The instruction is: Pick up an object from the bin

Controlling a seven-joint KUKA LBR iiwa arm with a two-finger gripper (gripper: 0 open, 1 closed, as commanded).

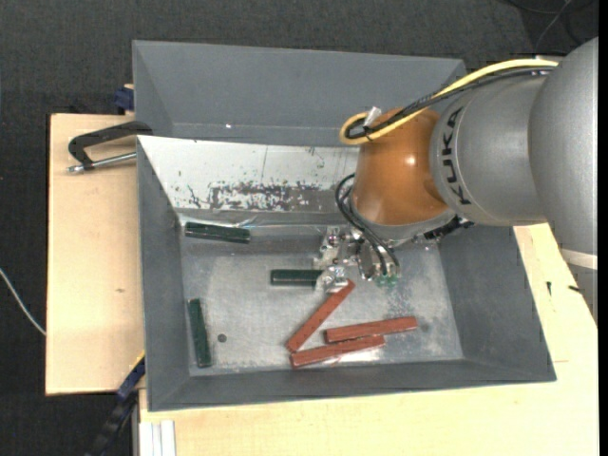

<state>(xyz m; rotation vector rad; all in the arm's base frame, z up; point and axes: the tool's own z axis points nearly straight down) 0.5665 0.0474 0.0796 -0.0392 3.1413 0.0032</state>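
Dark grey carpet [285,8] covers the floor, with black cables [534,9] lying at the upper right.

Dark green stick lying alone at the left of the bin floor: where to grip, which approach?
Grip the dark green stick at mid-length, bringing the claw straight down and closing across its narrow width. It lies flat, long and thin, apart from the red-brown sticks. The bin's left wall is close beside it, so clearance there is probably tight.

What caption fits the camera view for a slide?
KUKA arm's gripper low in the grey metal bin, at the upper end of a slanted red-brown stick, beside a short dark green bar.
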